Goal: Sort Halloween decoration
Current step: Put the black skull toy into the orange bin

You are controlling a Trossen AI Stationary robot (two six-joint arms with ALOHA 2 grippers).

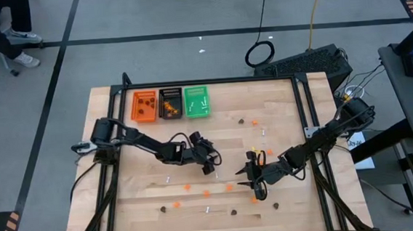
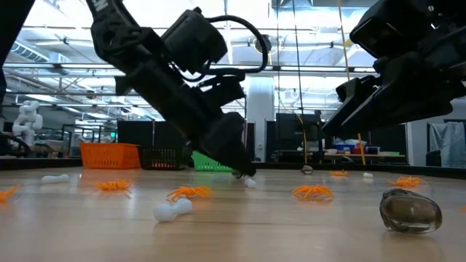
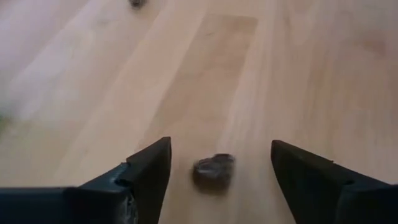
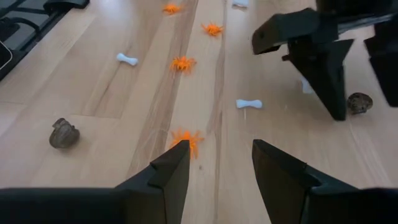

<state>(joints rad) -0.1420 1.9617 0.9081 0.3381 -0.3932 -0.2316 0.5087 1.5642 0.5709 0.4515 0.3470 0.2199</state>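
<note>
The decoration lies scattered on the wooden table: orange spider-like trinkets, dark brown blobs and small white bones. My left gripper is open and low over the table's middle. One dark brown blob lies on the wood between its fingers, untouched. My right gripper is open and hovers to the right of the left one. An orange trinket rests just ahead of one of its fingers. In the low view the left gripper points down close to the wood.
Three small trays sit side by side at the far edge: orange, black, green. The two grippers are close together at mid-table. More trinkets lie toward the near edge. Black frame rails run along the table's sides.
</note>
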